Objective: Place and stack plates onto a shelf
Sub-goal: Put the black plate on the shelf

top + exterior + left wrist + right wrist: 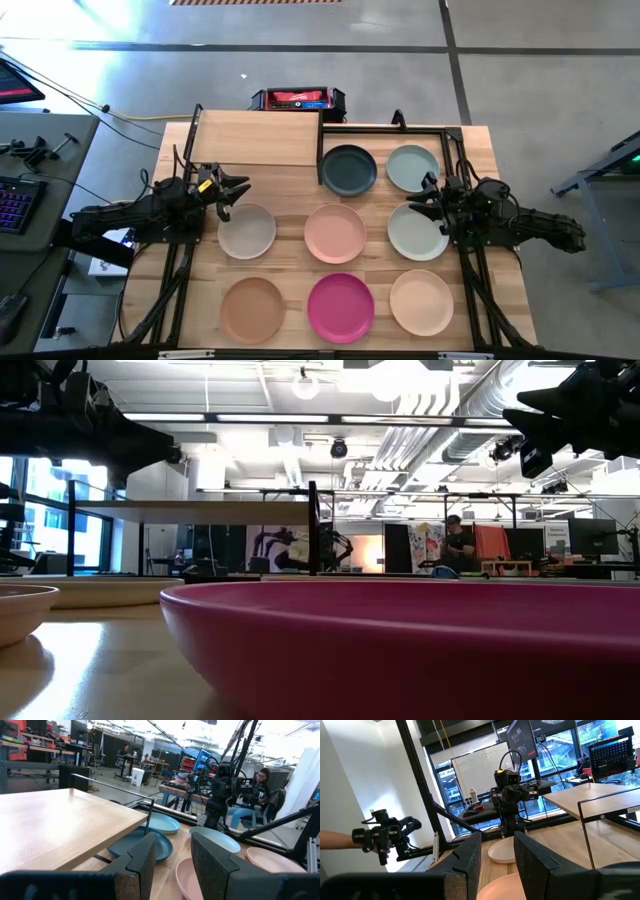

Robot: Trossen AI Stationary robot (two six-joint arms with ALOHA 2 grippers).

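8 plates lie flat on the desk (180,170) in a loose grid, none stacked and none on the shelf yet: a dark teal plate (349,169) and a pale blue-green plate (412,166) in the far row, an off-white plate (246,230), a peach plate (335,232) and a pale green plate (418,231) in the middle row, and a tan plate (252,309), a magenta plate (340,306) and a cream plate (421,302) nearest the front. The shelf (258,138) stands at the far left of the desk, its wood top bare, with the teal plate just beside its right end.

The left gripper (234,190) hovers over the far rim of the off-white plate, its fingers (145,862) released with a narrow gap and nothing between them. The right gripper (425,200) hangs between the blue-green and pale green plates, fingers (470,857) likewise parted and empty.

The step in hand looks like the first pick. To do it well, the left arm should probably lower onto the off-white plate's rim, pinch the lip squarely, lift clear of its neighbours, then set it flat toward one end of the shelf so that a second pile fits alongside.
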